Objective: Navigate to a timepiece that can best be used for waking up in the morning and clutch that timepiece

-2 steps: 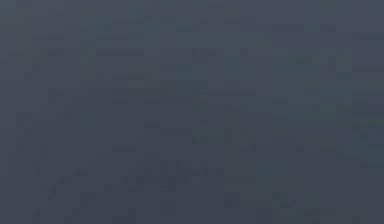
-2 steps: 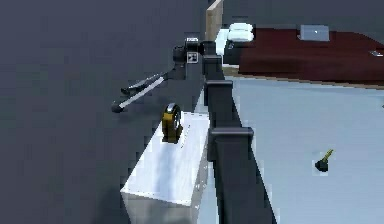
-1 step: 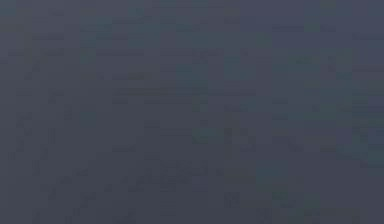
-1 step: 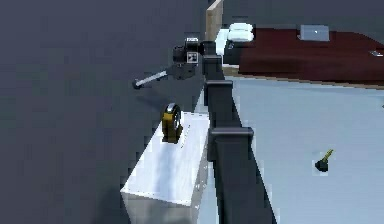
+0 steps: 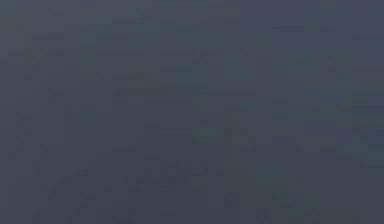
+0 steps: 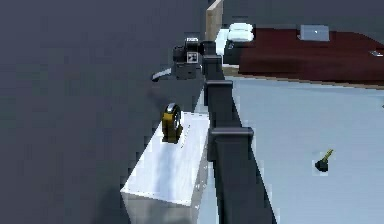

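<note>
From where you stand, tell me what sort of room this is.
Probably a bedroom: a small round clock stands on a white block like a nightstand, and beyond it a dark red bed-like surface carries white pillow shapes.

Dark slate wall (image 5: 190, 110), pale grey-blue floor (image 6: 300, 120), white boxy stand (image 6: 165, 172), dark red bed cover beyond.

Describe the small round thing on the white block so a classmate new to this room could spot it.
Start at the dark red bed in the arm side view's upper right, then drop to the white block left of the arm. On its top stands a small round thing, gold rim and dark face, likely the clock. Its neighbour, a dark yellow-tipped thing, lies on the pale floor.
</note>
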Controlling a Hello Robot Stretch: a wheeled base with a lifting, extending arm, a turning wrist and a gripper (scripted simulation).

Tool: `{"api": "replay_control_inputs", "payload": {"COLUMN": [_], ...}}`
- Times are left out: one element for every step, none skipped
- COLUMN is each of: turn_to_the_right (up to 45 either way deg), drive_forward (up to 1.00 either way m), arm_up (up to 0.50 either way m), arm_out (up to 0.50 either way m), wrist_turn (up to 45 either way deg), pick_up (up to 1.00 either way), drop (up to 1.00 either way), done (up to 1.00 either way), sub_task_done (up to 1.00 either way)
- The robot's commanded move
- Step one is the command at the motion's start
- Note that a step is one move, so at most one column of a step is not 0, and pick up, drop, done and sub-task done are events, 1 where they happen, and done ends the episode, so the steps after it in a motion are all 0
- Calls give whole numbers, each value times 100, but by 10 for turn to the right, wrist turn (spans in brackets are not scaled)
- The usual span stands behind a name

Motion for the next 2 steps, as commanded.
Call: {"api": "replay_control_inputs", "payload": {"turn_to_the_right": [0,0], "drive_forward": [0,0], "arm_up": [-30,0], "arm_out": [0,0], "wrist_turn": [0,0], "pick_up": [0,100], "drop": [0,0], "done": [0,0], "sub_task_done": [0,0]}}
